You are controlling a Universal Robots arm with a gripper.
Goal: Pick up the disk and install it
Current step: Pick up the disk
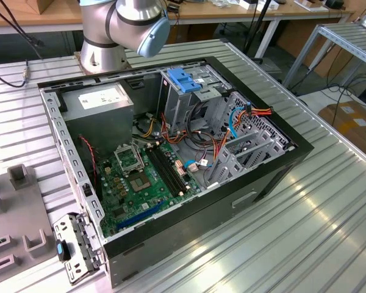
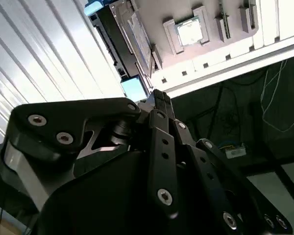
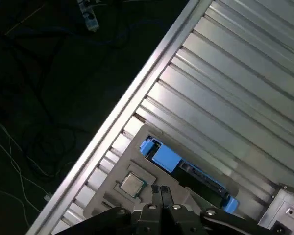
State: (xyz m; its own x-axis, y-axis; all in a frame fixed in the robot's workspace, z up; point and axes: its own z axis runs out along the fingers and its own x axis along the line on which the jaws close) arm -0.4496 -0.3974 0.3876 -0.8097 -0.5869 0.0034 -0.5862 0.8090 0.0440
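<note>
Now hovers with closed, empty pincer near flat, dark-silver, blue-railed metal disk, long axis slanting across pincer's front.

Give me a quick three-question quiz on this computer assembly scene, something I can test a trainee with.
1. True or false: the tool is holding the disk.
2. Multiple choice: in the first wrist view, the disk lies A) in a cardboard box, B) on the grey tray beside the processor chip, C) on the floor.
3. Fill in: in the exterior view, the cap on the drive cage inside the open computer case is coloured ____.

Key:
1. False. The tool is shut and empty, above the tray.
2. B.
3. Blue.
</note>
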